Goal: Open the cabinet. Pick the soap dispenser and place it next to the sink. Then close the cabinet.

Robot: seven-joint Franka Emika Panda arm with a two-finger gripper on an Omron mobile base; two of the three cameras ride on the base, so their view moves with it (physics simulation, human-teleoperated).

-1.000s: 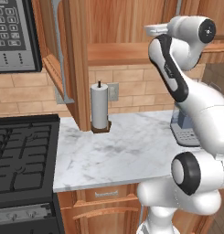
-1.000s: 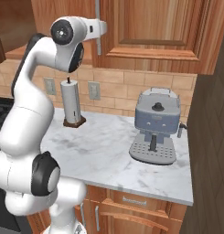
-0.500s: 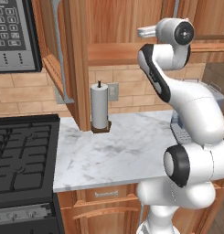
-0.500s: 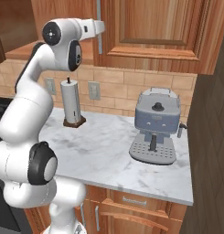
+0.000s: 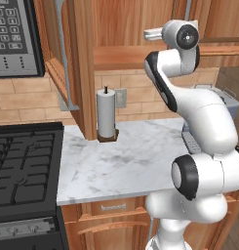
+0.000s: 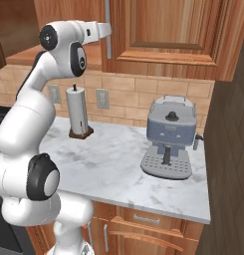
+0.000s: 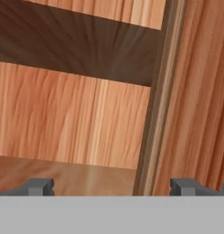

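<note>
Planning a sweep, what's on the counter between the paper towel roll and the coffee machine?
Nothing: between paper towel roll and coffee machine is bare marble counter, in the right base view.

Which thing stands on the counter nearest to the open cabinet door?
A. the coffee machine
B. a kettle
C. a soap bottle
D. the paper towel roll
D: the paper towel roll stands right beside the swung-open cabinet door, while the coffee machine sits farther along the counter.
</note>
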